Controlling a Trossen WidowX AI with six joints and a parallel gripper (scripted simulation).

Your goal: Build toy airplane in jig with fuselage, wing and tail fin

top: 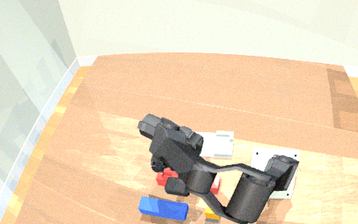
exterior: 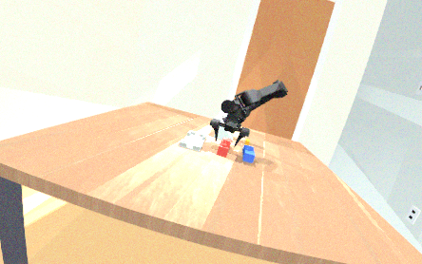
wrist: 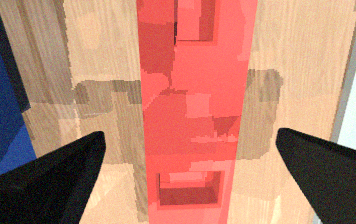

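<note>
The red fuselage (top: 163, 180) (exterior: 223, 149) (wrist: 195, 135) lies on the table outside the cradle, its two sockets facing up in the wrist view. My gripper (exterior: 226, 142) (wrist: 192, 137) is open and empty, its fingertips above and on either side of the fuselage's middle. The arm hides part of the fuselage in the top view. The blue wing (top: 163, 208) (exterior: 248, 154) (wrist: 15, 150) lies beside the fuselage. The small yellow tail fin (top: 212, 213) (exterior: 247, 141) is near the wing. The pale cradle (top: 218, 144) (exterior: 192, 141) is empty where it shows, on the fuselage's other side.
A white plate (top: 266, 155) with dark holes lies under the arm's base in the top view. The wing and the cradle flank the fuselage, one beyond each finger in the wrist view. The wooden table (top: 201, 89) (exterior: 157, 176) carries everything.
</note>
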